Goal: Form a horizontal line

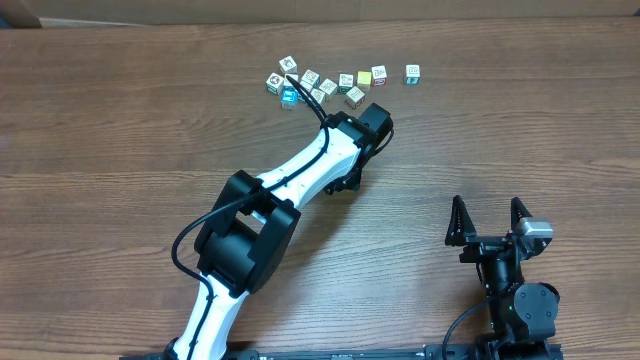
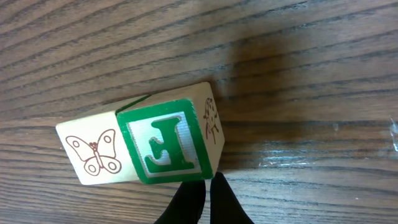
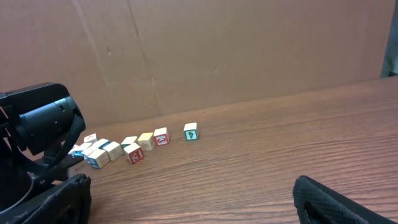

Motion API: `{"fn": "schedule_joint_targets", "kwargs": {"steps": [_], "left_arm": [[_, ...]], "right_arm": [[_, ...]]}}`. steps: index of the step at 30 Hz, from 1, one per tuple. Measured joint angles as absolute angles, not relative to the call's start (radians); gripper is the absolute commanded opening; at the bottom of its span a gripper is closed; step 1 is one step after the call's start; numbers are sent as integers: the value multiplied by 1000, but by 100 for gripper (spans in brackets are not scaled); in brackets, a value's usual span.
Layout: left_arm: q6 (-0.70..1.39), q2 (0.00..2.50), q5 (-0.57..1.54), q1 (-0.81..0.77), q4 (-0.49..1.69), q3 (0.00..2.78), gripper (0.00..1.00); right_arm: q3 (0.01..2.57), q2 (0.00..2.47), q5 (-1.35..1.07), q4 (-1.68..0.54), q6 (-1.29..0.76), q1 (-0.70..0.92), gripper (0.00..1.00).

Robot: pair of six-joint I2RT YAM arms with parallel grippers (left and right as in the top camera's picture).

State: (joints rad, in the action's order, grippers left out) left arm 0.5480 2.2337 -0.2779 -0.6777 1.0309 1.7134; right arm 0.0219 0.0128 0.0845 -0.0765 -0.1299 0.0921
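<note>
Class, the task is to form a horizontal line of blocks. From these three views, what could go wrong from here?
1. The shut left gripper sits at the green F block near its corner, so a push might spin it and shove the butterfly block beside it.
2. The cluster of blocks lies crowded near the left arm; a sweep may scatter it.

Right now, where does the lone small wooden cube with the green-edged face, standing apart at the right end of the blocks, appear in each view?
Overhead: the lone green-edged cube sits near the top edge, right of centre, apart from the others.
Left wrist: not in it.
Right wrist: just left of centre, the rightmost block.
Shared landmark: the red-edged cube, its nearest neighbour on the left.
</note>
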Motion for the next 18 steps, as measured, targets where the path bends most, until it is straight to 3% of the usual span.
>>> {"fn": "schedule_joint_targets", "kwargs": {"steps": [18], "left_arm": [[550,2234,-279,-658,1023,1713,4]], "right_arm": [[22,13,85,-76,-130,92,100]]}}
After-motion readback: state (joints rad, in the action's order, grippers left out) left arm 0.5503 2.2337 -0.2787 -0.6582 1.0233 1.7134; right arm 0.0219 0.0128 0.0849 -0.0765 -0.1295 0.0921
